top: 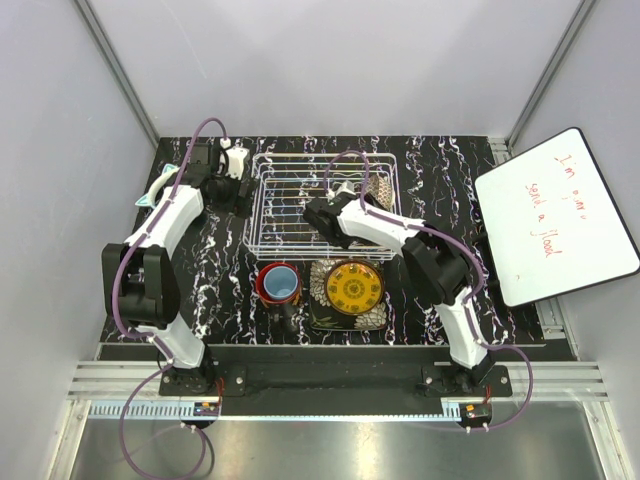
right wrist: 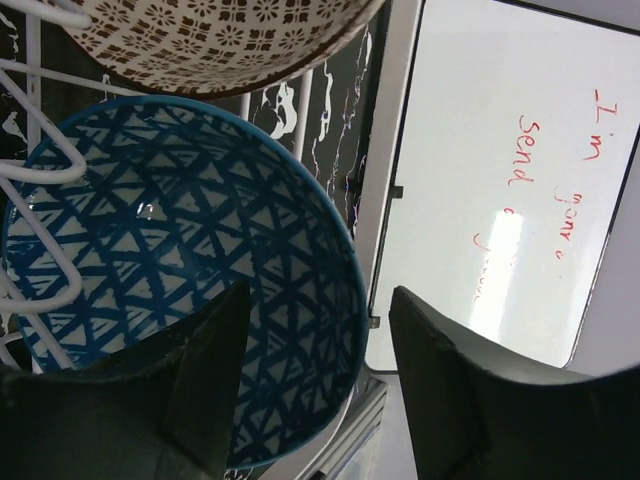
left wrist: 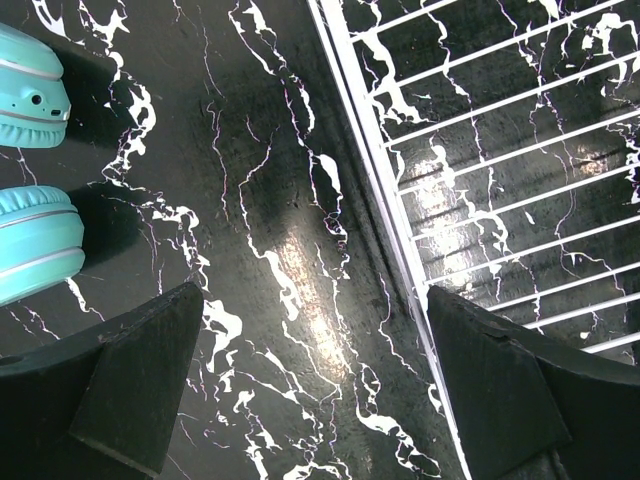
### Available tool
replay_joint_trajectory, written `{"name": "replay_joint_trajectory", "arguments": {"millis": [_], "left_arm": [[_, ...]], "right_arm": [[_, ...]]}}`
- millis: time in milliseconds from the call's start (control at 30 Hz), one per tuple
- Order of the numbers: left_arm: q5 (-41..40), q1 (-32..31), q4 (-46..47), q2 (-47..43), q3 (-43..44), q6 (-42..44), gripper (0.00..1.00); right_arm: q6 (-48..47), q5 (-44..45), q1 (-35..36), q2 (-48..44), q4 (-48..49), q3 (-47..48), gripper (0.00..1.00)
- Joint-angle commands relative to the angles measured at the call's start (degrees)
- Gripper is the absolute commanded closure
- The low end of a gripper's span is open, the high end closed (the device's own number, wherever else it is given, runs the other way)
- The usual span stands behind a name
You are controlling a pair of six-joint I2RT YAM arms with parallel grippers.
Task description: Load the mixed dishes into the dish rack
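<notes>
**Two claws spread wide, two bowls in the rack, four dishes still on the table**

The right claw (right wrist: 320,300) hangs inside the dish rack (top: 270,215), its jaws wide apart and gripping nothing. They straddle the rim of a blue bowl (right wrist: 180,280): one finger sits over the bowl's inside, the other outside its wall. That bowl is glossy, with a blue-and-white triangle pattern inside, and it leans among the white wires. Just beyond it rests the gold lattice-patterned bowl (right wrist: 220,40), cream with small brown squares and flowers. That makes two bowls in the rack.

The left claw (left wrist: 312,320) is also spread wide and holds nothing. It hovers over the bare table (top: 220,270) just outside the rack's left edge, with one finger over the rack's rim wire. The table is shiny black with white marble veining.

The other four dishes sit on the near side of the rack, well apart from both claws. One light blue cup (top: 282,283) stands nested in one dark mug (top: 264,290), whose red inside shows as a ring around the cup. Beside them, one round mustard-yellow plate (top: 354,287) lies on one black square plate (top: 322,310).

Two rounded teal pieces (left wrist: 30,240) lie left of the left claw. One whiteboard (top: 555,215) with red handwriting lies off to the right.
</notes>
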Motion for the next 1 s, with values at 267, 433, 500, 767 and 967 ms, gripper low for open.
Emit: {"name": "replay_joint_trajectory", "arguments": {"millis": [267,433,500,767,967], "left_arm": [[0.6,0.4,1.8,-1.4,3.3,1.6,0.01],[0.2,0.4,0.0,-1.6,4.6,3.0,0.01],[0.4,0.3,-0.7,-2.5,4.0,4.4,0.01],[6.3,-6.2,-11.0,-9.7,7.6,14.6,0.02],[5.2,-19.1,-17.9,-10.2,12.3,16.8,0.02]], "right_arm": [[2.0,-11.0,0.7,-24.8,1.8,0.9,0.16],[2.8,-29.3,0.8,-42.7,12.8,-14.1,0.20],[4.0,-34.6,0.7,-48.1,16.8,-23.2,0.25],[10.0,-50.6,0.7,-63.7,28.8,-43.5,0.36],[8.9,-54.9,0.7,-63.4,32.8,-49.7,0.41]]}}
